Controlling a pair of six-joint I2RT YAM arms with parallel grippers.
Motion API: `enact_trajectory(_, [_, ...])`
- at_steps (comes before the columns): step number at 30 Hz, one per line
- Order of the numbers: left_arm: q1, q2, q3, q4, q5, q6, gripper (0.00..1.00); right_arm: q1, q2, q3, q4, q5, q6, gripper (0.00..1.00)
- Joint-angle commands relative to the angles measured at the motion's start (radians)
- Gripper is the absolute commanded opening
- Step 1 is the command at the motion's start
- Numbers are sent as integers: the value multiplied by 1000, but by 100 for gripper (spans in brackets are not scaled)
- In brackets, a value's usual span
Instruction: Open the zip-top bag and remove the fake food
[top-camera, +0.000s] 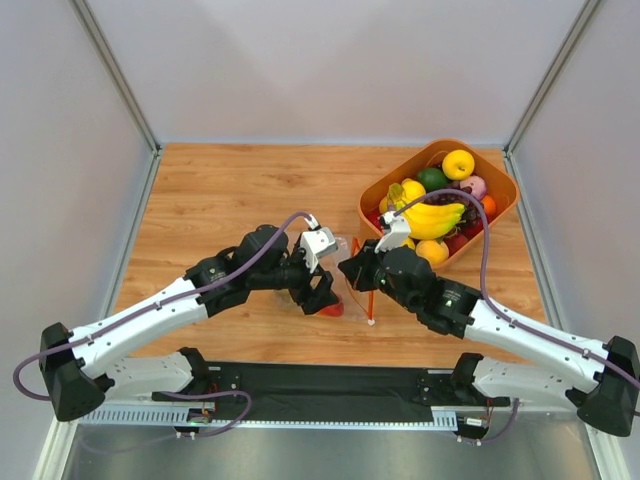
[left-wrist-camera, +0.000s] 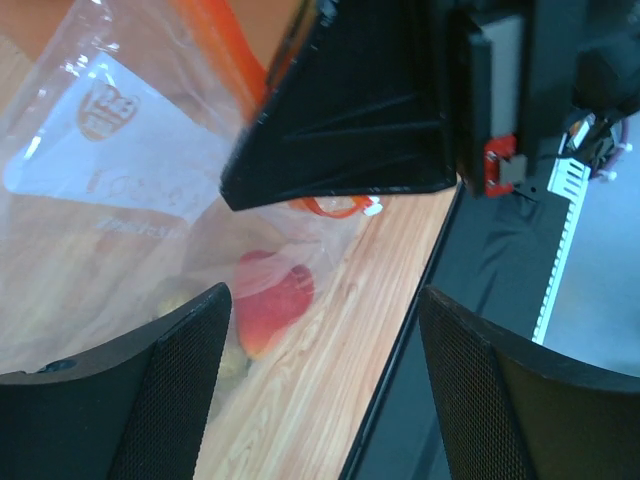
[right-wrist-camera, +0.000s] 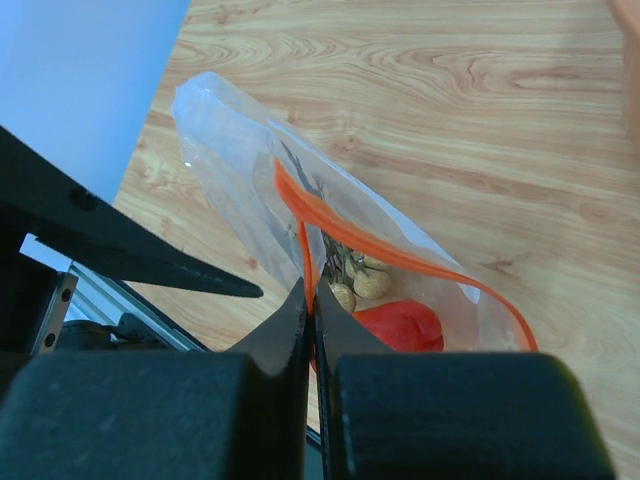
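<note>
Now right claw (right-wrist-camera: 311, 292) pinches zip-top bag (right-wrist-camera: 228, 150) at strip.

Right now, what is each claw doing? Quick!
Left claw: open, fingers wide apart.
Right claw: shut on the orange zip strip of the zip-top bag.

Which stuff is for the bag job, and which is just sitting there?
For the job: bag, red fruit and tan balls inside it, right end effector pinching its orange strip.
Just sitting: bowl, round yellow fruit, green fruit.
</note>
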Motion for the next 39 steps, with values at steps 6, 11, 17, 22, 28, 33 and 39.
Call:
enact_trajectory(6, [-9,8,56,50,-147,-130,84,81,27,52,97,192,130,0])
enact_trajectory(11, [-32,29,57,53,-198,-154,87,133,41,49,142,251,205,0])
enact_trajectory(17, [-52,54,57,41,-276,-165,87,164,82,87,159,280,245,0])
enact_trajectory(22, [-58,75,59,18,-293,-165,65,178,98,114,148,277,244,0])
enact_trajectory(28, [-58,111,68,7,-322,-171,25,184,72,81,137,288,260,0])
enact_trajectory(33, [-58,103,61,2,-311,-167,0,182,47,55,113,306,257,0])
enact_trajectory(39, [-58,59,25,28,-258,-153,0,182,-32,14,22,355,236,0])
